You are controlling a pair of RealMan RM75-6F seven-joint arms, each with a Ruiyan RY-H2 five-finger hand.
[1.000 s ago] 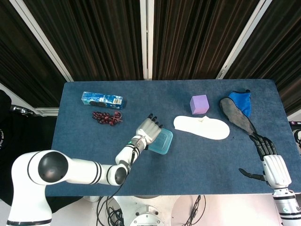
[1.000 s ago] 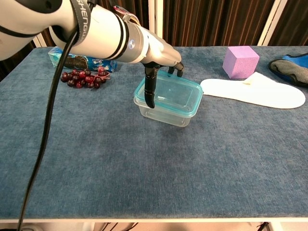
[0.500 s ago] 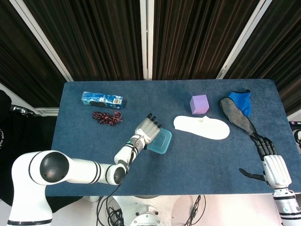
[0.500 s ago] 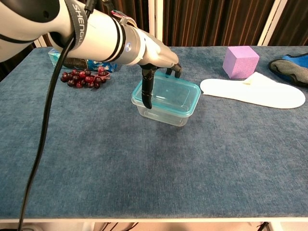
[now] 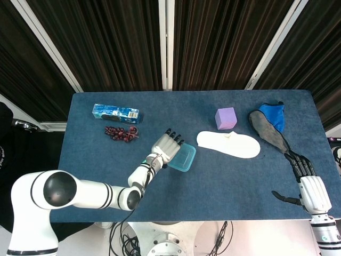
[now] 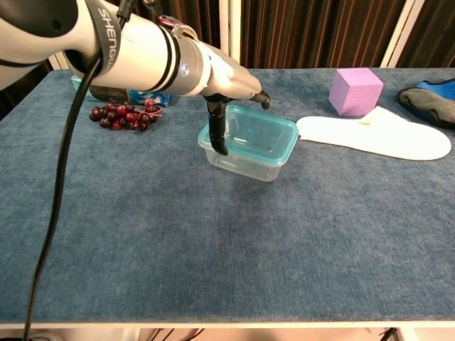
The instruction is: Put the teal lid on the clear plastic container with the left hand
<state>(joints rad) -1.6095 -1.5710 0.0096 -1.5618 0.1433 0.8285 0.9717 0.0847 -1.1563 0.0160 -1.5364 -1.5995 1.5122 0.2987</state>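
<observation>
My left hand (image 6: 226, 91) rests on the near-left part of the teal lid (image 6: 250, 133), fingers draped over the far edge and the thumb hanging down past the near-left corner of the clear plastic container (image 6: 245, 161). It is opening to let go of the lid; whether the fingers still clamp it I cannot tell. The lid lies across the container's mouth, and both stand mid-table.

Change over the last second: lid and container together have slid slightly to and fro beneath the hand, and the lid sits on the rim just as before. Judgement: placement is almost complete; what remains is to finish letting go and draw the hand away.

Outward from there: dark grapes (image 6: 119, 116) and a blue packet (image 5: 115, 112) lie to the far left; a white insole (image 6: 373, 136), a purple cube (image 6: 355, 91) and a blue shoe (image 5: 269, 125) lie to the right on the blue table (image 6: 213, 249).

My right hand (image 5: 303, 172) hangs idle at the near-right table edge, fingers spread, holding nothing.
</observation>
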